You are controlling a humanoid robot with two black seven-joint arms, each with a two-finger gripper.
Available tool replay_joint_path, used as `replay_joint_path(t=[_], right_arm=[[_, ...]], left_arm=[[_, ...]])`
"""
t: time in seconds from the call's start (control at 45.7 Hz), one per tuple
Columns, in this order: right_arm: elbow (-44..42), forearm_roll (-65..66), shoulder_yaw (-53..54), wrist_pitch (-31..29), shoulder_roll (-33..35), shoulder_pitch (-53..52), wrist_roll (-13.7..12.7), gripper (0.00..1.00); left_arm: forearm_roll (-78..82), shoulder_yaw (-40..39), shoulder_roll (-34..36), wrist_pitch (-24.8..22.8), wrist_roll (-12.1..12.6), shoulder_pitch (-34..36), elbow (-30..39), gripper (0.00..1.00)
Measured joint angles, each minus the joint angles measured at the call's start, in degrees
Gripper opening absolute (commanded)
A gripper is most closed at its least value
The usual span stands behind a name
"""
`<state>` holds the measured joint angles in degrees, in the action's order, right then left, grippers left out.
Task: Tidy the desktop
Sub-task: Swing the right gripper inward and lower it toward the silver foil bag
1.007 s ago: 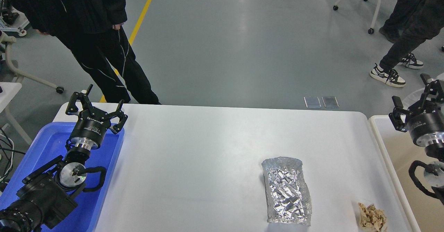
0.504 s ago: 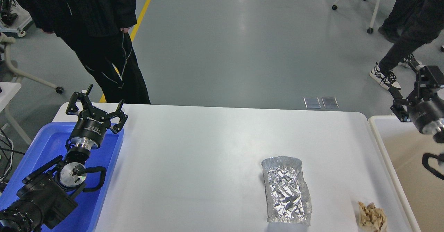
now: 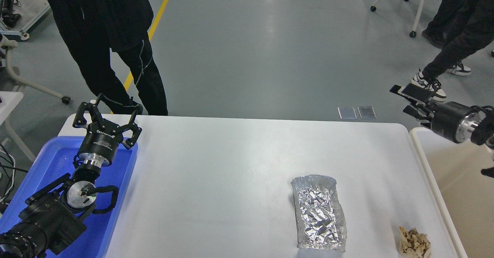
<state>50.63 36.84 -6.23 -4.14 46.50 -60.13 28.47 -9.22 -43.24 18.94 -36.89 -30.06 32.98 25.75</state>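
Desktop (image 3: 231, 165) fills the middle of the view, unmoved, blue tray (image 3: 46, 161) at its left edge, beige bin (image 3: 459, 196) at its right. Person in black (image 3: 104, 38) behind the far left corner has stepped, legs now apart. Foil sheet (image 3: 319, 211) lies crumpled front right, same spot. Left gripper (image 3: 106, 115) over the tray's far end, 2 fingers spread, unchanged. Right gripper (image 3: 411, 98) has swung from upright to pointing left over the desktop's far right corner; fingers spread. Brown paper wad (image 3: 414, 242) near front right corner, unmoved.
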Motion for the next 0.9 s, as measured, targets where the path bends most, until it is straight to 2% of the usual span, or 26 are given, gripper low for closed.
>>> replay_joint_path(t=[0.219, 0.46, 0.898], right_arm=[[4.6, 11.7, -9.7, -0.7, -0.9, -6.4, 0.0, 1.0], [9.7, 22.9, -16.6, -1.1, -4.4, -9.0, 0.0, 1.0], [8.6, 28.1, -20.6, -0.2, -11.4, -3.4, -0.3, 1.0]], left_arm=[[0.0, 0.0, 0.0, 0.0, 0.0, 0.0, 0.0, 1.0], [0.0, 0.0, 0.0, 0.0, 0.0, 0.0, 0.0, 1.0], [0.0, 0.0, 0.0, 0.0, 0.0, 0.0, 0.0, 1.0]])
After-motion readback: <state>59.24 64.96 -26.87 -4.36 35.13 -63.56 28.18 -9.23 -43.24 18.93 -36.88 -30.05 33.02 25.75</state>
